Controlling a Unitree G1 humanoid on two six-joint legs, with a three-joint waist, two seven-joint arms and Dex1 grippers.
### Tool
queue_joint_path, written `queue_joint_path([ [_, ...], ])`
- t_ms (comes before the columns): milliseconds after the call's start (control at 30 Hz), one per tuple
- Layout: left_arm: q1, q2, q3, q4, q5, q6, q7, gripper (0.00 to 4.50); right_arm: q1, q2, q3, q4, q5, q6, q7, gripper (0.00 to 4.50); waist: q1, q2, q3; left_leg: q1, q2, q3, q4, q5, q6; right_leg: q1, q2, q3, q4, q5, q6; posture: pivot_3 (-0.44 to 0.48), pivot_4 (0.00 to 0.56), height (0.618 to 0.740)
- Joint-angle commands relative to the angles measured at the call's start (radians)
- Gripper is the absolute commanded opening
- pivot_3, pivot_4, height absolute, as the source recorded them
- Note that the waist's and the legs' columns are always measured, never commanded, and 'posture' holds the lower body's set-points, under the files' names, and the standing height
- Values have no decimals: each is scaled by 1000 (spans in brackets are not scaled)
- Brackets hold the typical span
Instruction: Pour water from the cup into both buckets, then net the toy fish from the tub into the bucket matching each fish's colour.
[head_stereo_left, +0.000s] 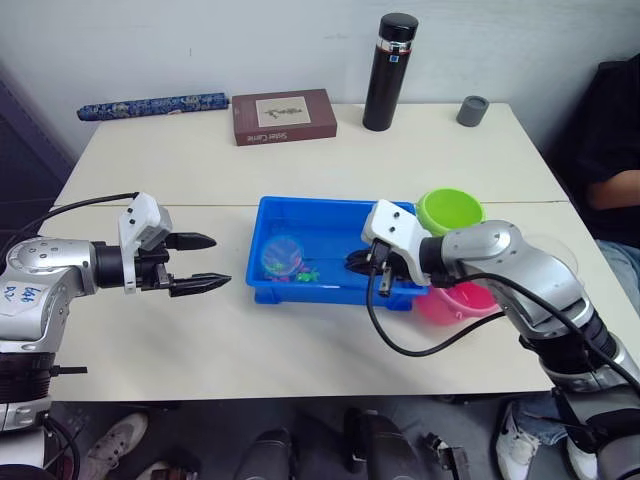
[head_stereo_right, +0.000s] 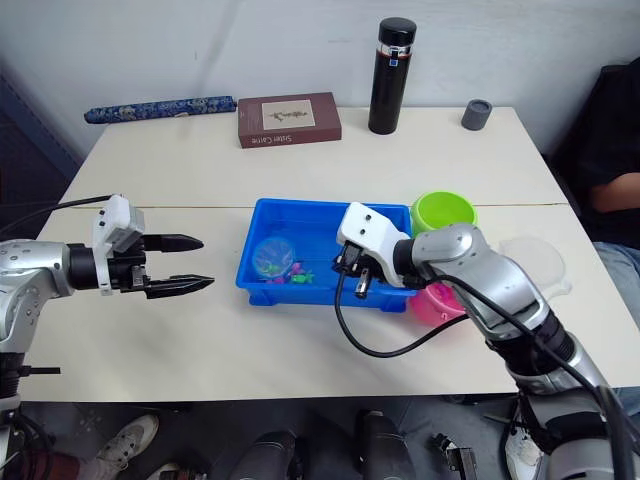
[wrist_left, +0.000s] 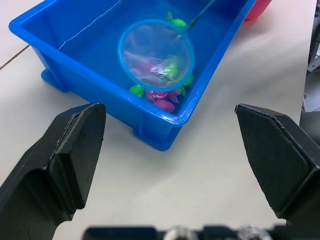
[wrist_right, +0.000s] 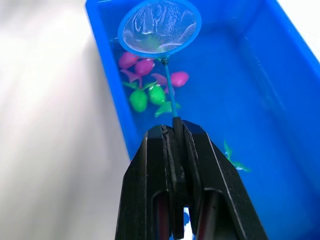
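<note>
From my head cams the right gripper (head_stereo_left: 378, 272) hides its grip, but its wrist cam shows it clamping the light-blue mesh hoop net (wrist_right: 159, 27) above tiny pink and green plastic fish (wrist_right: 145, 82). Left gripper (head_stereo_left: 195, 263) gapes wide beside the shallow bright-blue plastic tub (head_stereo_left: 268, 285).

Bench (head_stereo_left: 300, 170): pale, seam running left to right.
Middle: blue tub (head_stereo_left: 300, 290); green bucket (head_stereo_left: 450, 210) and pink bucket (head_stereo_left: 455, 305) at its right end.
Far edge: patterned roll (head_stereo_left: 150, 105), brown box (head_stereo_left: 284, 116), black flask (head_stereo_left: 390, 72) (upright), grey cap (head_stereo_left: 473, 110).
Right: clear cup (head_stereo_right: 535, 262).
</note>
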Motion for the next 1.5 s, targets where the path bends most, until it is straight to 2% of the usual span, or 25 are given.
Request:
queue_joint_path([
  [33,4,19,37,-31,-22,0,5,4460,-12,4,4,-13,-27,-19,-7,0,0,0,0,0,0,0,0,0,0,0,0,0,0,0,0,0,150,739],
  [433,15,26,45,-38,-30,1,11,4460,35,13,43,-32,-63,-43,2,0,0,0,0,0,0,0,0,0,0,0,0,0,0,0,0,0,150,739],
  [700,18,24,48,-44,-32,1,20,4460,58,28,92,6,-155,-93,-38,0,-2,0,0,0,0,0,0,0,0,0,0,0,0,0,0,0,150,739],
  [1000,11,21,41,-39,-30,-7,21,4460,-16,-34,0,175,-235,-209,-43,0,0,0,0,0,0,0,0,0,0,0,0,-1,0,0,0,0,150,739],
  [1233,-3,19,35,-26,-27,-14,17,4460,-27,-22,-91,111,-151,-194,32,0,-3,0,0,0,0,0,0,0,0,0,0,-1,0,0,0,0,150,739],
  [1500,-15,16,28,-20,-24,-16,14,4460,-30,-51,-83,116,-203,-169,10,0,0,0,0,0,0,-1,0,0,0,0,0,-1,0,0,0,0,150,739],
])
